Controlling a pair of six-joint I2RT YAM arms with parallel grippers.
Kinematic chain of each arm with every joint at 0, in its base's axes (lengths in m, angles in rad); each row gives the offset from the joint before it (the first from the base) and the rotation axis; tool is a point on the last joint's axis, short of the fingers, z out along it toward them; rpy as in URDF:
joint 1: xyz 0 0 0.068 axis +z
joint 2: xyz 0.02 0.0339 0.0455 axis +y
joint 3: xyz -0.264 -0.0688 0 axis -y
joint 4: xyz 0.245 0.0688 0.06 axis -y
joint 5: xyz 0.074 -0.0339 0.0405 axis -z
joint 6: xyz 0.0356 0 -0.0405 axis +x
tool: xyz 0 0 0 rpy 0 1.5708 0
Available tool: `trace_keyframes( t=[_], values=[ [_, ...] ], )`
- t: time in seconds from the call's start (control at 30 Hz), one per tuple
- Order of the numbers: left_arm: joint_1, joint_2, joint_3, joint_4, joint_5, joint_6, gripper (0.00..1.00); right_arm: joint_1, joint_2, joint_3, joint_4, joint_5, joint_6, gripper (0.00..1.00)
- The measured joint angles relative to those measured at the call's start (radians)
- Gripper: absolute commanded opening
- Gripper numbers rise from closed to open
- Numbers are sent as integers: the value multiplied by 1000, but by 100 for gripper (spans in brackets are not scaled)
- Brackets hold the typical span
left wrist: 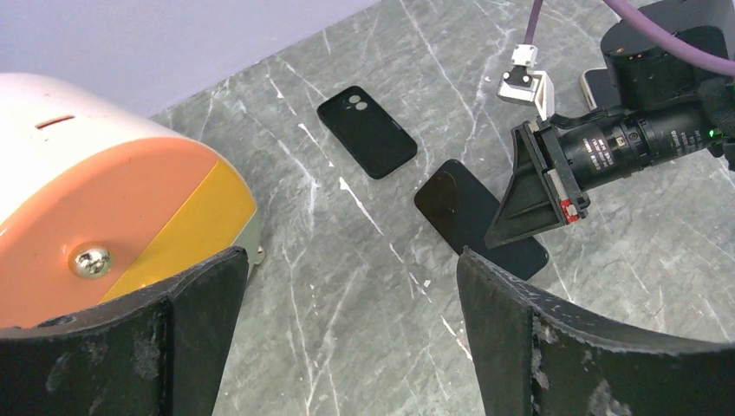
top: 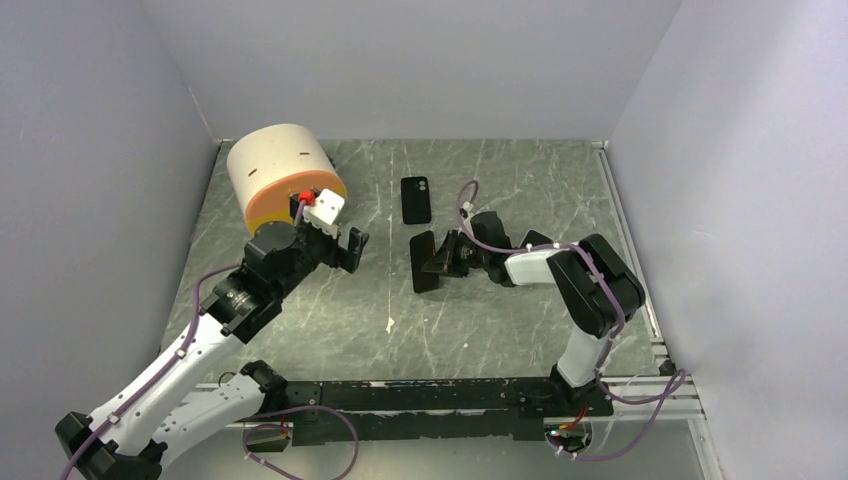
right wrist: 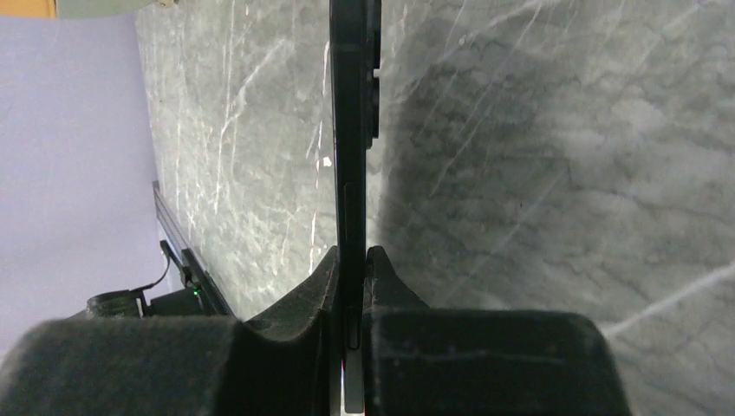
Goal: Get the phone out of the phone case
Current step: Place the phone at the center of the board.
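Note:
The black phone case (top: 416, 200) lies flat on the grey marble table, its camera cutout at the far end; it also shows in the left wrist view (left wrist: 367, 132). The dark phone (top: 424, 262) is out of the case, just in front of it, held by one edge. My right gripper (top: 445, 255) is shut on the phone, which shows edge-on (right wrist: 351, 130) between the fingers (right wrist: 351, 260). In the left wrist view the phone (left wrist: 468, 217) sits low over the table; contact cannot be told. My left gripper (top: 350, 248) is open and empty, hovering left of the phone (left wrist: 351, 260).
A cream and orange round drum (top: 283, 175) stands at the back left, close to my left wrist (left wrist: 95, 217). A small white speck (top: 390, 324) lies on the table. A metal rail (top: 630, 250) runs along the right edge. Walls enclose three sides.

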Motion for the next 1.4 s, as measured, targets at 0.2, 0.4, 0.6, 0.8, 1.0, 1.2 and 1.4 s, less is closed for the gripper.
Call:
trace_keyframes(
  t=[0.2, 0.4, 0.6, 0.8, 1.0, 1.2, 1.4],
  values=[
    [2, -6, 7, -26, -54, -26, 94, 0, 75, 53, 13, -26, 1, 0],
    [3, -35, 7, -35, -80, -30, 93, 0, 117, 60, 60, -48, 30, 1],
    [3, -39, 7, -35, -80, -36, 93, 0, 142, 60, 97, -65, 70, 18],
    [3, -49, 7, -37, -80, -36, 93, 0, 142, 52, 98, -45, 72, 23],
    [3, -49, 7, -37, -80, -36, 93, -1, 140, 34, 101, -12, 69, 37],
    [3, -49, 7, -37, -81, -36, 93, 1, 106, 34, 71, 19, 37, 52],
    [5, -49, 7, -37, -95, -37, 93, 1, 51, 34, 9, 85, -8, 65]
  ],
)
